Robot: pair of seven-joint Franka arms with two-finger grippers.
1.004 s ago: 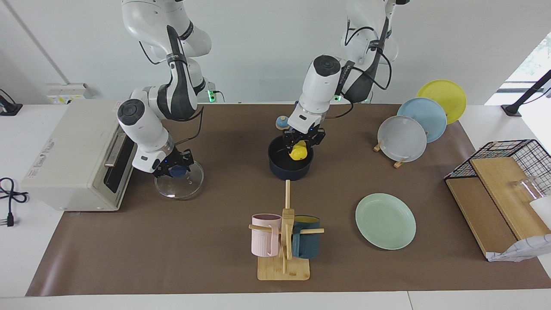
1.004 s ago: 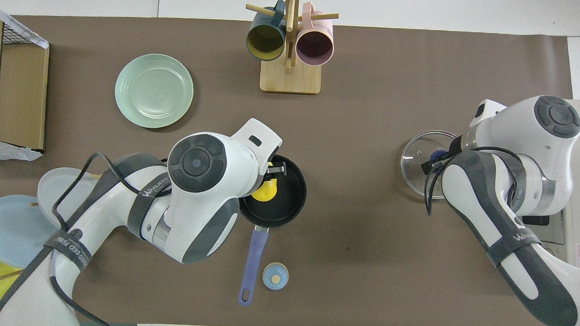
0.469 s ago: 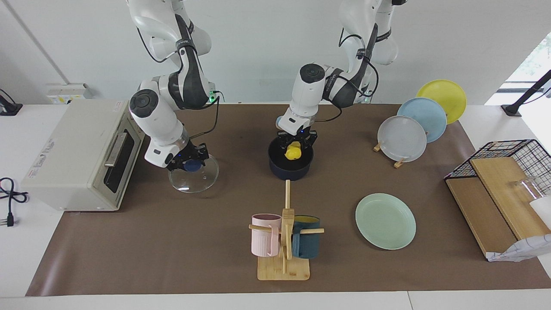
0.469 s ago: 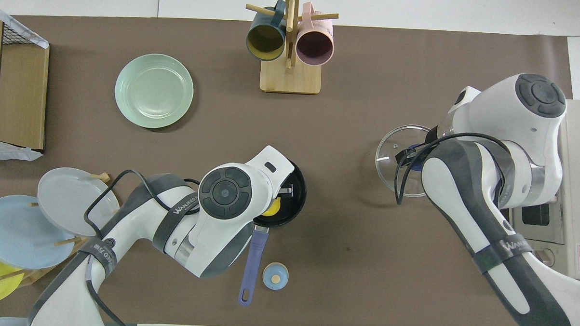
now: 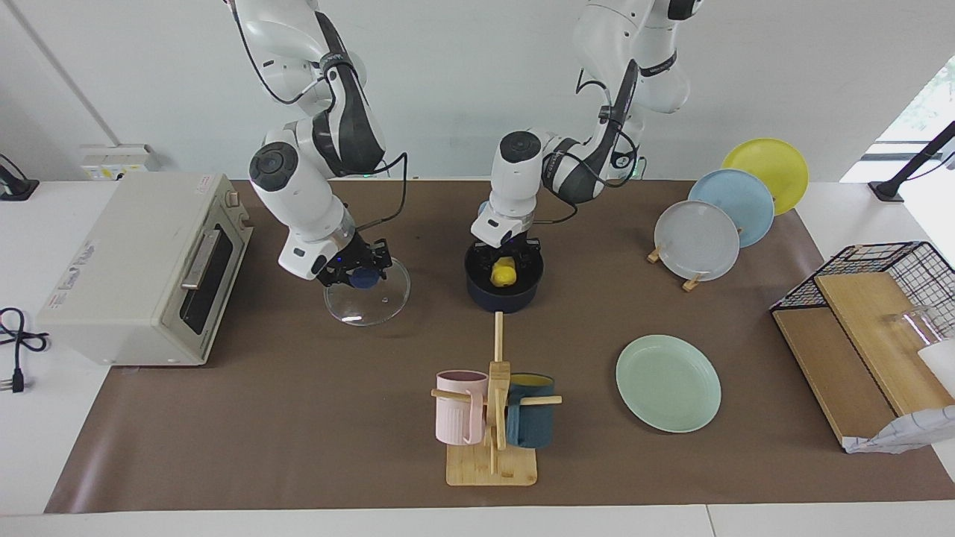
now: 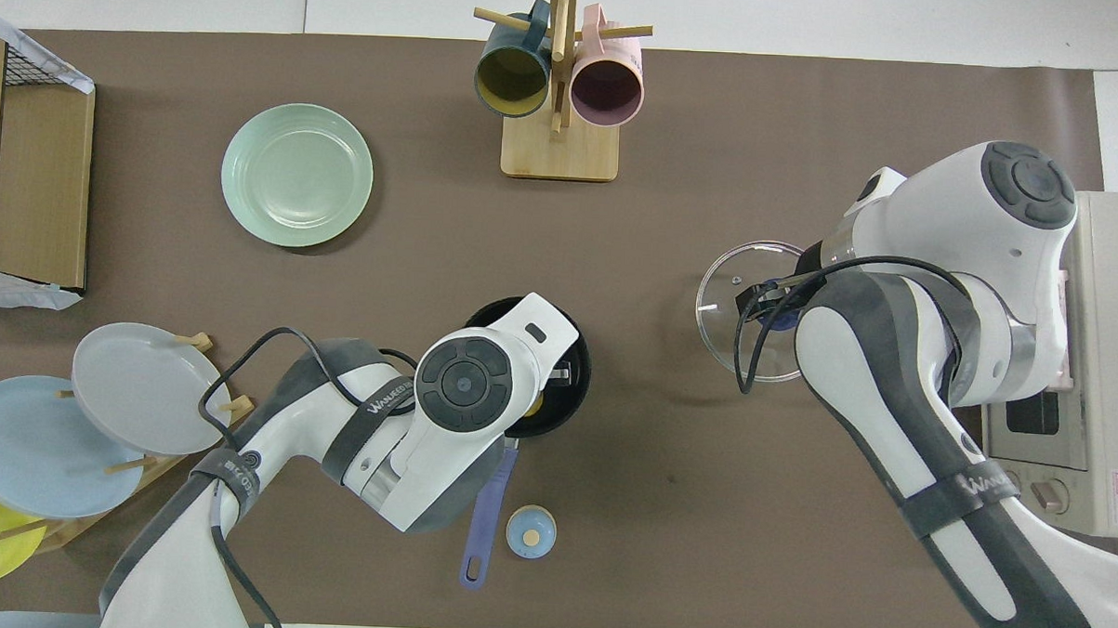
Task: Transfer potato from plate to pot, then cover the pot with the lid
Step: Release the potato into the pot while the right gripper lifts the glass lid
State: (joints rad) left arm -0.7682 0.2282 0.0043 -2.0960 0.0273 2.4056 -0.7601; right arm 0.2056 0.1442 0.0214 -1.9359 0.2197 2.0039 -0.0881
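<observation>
The yellow potato (image 5: pixel 504 273) is low inside the dark navy pot (image 5: pixel 503 297), held in my left gripper (image 5: pixel 506 261), which reaches down into the pot. In the overhead view the left wrist covers most of the pot (image 6: pixel 577 394); its blue handle (image 6: pixel 485 516) points toward the robots. My right gripper (image 5: pixel 357 276) is shut on the blue knob of the glass lid (image 5: pixel 369 300) and holds it above the mat between the toaster oven and the pot. The lid also shows in the overhead view (image 6: pixel 731 306). The mint-green plate (image 5: pixel 668 382) lies bare.
A toaster oven (image 5: pixel 142 268) stands at the right arm's end. A wooden mug rack (image 5: pixel 492 418) stands farther from the robots than the pot. Upright plates (image 5: pixel 716 216) and a wire basket (image 5: pixel 873 298) are at the left arm's end. A small bell (image 6: pixel 530 531) sits beside the pot handle.
My left gripper has lowered the potato from above the rim down into the pot. My right gripper has lifted the lid and carried it away from the toaster oven toward the pot.
</observation>
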